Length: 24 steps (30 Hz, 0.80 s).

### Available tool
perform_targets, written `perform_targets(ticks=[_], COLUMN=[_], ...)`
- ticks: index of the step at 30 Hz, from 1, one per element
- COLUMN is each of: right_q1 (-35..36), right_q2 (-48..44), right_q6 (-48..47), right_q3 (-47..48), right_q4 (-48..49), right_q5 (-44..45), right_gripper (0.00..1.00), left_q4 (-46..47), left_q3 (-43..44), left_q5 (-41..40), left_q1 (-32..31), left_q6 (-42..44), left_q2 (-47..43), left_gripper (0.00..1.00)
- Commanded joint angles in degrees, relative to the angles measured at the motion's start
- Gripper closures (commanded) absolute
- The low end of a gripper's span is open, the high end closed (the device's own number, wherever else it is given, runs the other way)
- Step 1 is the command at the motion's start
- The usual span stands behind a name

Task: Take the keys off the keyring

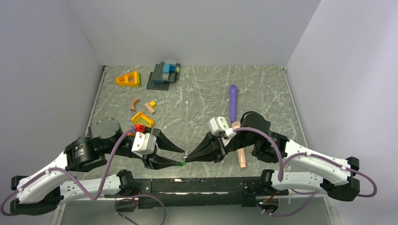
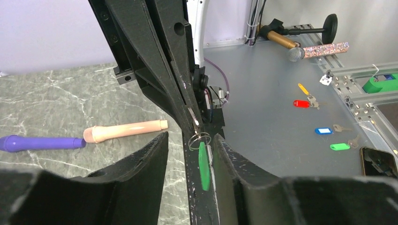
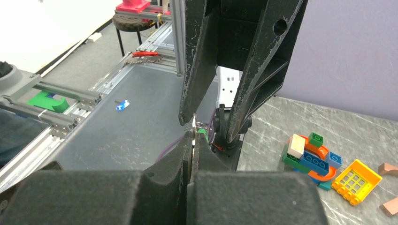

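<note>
Right gripper [image 3: 190, 140] pressed together, pinching brass key [image 2: 193, 116]. Ring [image 2: 199, 139] hangs just below. Left gripper [image 1: 182, 157] spread, green key [image 2: 202, 159] between fingers.

Bricks and sticks lie scattered on the grey marbled bench [image 1: 202, 93] before me.
At my far left are a grey baseplate [image 1: 157, 80] stacked with blue bricks and an orange wedge [image 1: 128, 78]. Nearer are a tan arch [image 1: 135, 103] and a yellow grid piece [image 1: 142, 118]. To my right, a purple stick [image 1: 233, 101] lies end to end with a peach stick [image 1: 242, 158].

Keys [image 2: 203, 159] between left tool [image 2: 190, 140] and right tool [image 3: 191, 138]
</note>
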Motion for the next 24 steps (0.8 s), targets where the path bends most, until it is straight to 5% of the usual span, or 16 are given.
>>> perform_targets(ticks=[1,10,20,24], right_q1=[0.2,0.2,0.2,0.1], right_q2=[-0.8,-0.7,-1.0,-1.4], right_q6=[-0.4,-0.3,-0.2,-0.3], right_q3=[2.0,1.6,1.2,1.0], right_q4=[3.9,5.0,5.4,5.5], right_q5=[0.6,2.3,3.2,3.7], right_gripper=[1.00,1.00,1.00,1.00], left_q4=[-0.4,0.3,0.4,0.8], left_q3=[1.3,0.6,1.0,0.8], left_q5=[1.8,2.0,1.0,0.8], left_q1=[0.1,0.1,0.1,0.1], left_q6=[0.8,0.5,0.3,0.2], left_q2=[0.4,0.6,1.1,0.9], left_gripper=[0.57,0.67,0.98,1.00])
